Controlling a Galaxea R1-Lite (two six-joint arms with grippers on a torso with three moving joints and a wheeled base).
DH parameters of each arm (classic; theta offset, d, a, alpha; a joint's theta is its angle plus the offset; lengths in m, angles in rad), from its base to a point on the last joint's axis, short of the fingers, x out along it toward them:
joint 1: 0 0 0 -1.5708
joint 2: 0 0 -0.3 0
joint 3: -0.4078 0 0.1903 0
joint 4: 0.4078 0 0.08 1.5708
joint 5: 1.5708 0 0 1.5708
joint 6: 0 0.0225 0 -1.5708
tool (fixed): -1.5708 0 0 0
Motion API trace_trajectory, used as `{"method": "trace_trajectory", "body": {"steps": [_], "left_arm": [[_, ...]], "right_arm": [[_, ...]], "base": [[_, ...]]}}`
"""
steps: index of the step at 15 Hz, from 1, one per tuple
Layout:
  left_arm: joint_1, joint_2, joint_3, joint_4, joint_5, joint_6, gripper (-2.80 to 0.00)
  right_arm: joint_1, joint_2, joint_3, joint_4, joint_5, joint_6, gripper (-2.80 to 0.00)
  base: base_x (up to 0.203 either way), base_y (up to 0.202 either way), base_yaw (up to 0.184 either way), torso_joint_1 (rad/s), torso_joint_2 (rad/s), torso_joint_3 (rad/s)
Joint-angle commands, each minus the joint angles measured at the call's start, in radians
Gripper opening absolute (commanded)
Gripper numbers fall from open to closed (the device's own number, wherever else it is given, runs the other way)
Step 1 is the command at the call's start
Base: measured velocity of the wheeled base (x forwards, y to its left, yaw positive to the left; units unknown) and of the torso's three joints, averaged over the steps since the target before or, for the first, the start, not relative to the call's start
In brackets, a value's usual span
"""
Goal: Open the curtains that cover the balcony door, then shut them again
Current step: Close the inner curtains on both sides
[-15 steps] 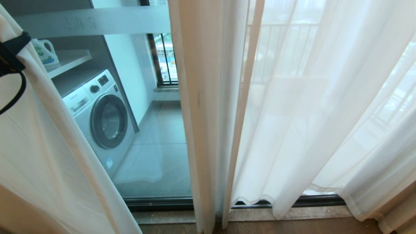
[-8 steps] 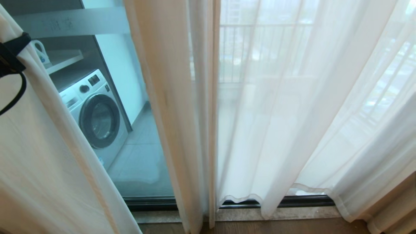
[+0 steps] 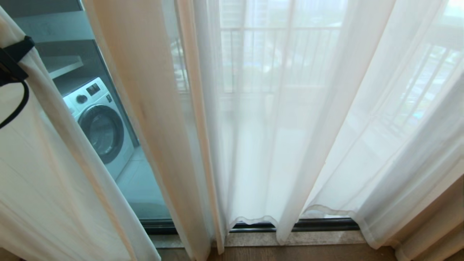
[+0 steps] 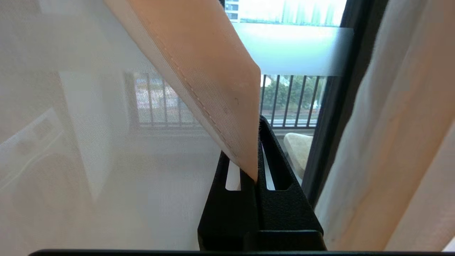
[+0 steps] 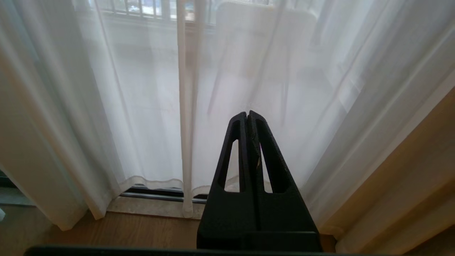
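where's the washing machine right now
In the head view the washing machine stands out on the balcony at left, behind the balcony door glass, showing in the gap between two curtains.

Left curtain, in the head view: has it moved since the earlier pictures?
Yes. Clamped in the left gripper, the left curtain has travelled right against the washing machine behind the balcony door, toward the right curtain; the bare glass between has narrowed.

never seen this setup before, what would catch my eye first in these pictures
Sheer white curtains fill most of the head view, hanging down to the floor. On the left a gap shows the glass balcony door and a white washing machine behind it. In the left wrist view, the left tool is shut on a curtain's hemmed edge.
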Motion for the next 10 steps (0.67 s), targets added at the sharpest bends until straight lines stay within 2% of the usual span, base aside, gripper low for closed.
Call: {"method": "trace_trajectory", "body": {"steps": [1,10], "left_arm": [[0.001,-0.001,0.0,-0.006,-0.003,-0.002,-2.8],[0.0,-0.003,0.001,-0.006,-0.003,0.0,-2.8]], "right_arm": [[0.0,0.001,0.0,0.0,0.001,-0.001,-2.8],[0.0,0.001,0.0,0.0,0.001,-0.001,-2.8]], "base": [[0.0,-0.189,-0.001,0.0,0.0,0.004],[0.0,-0.188,0.001,0.003,0.0,0.002]]}}
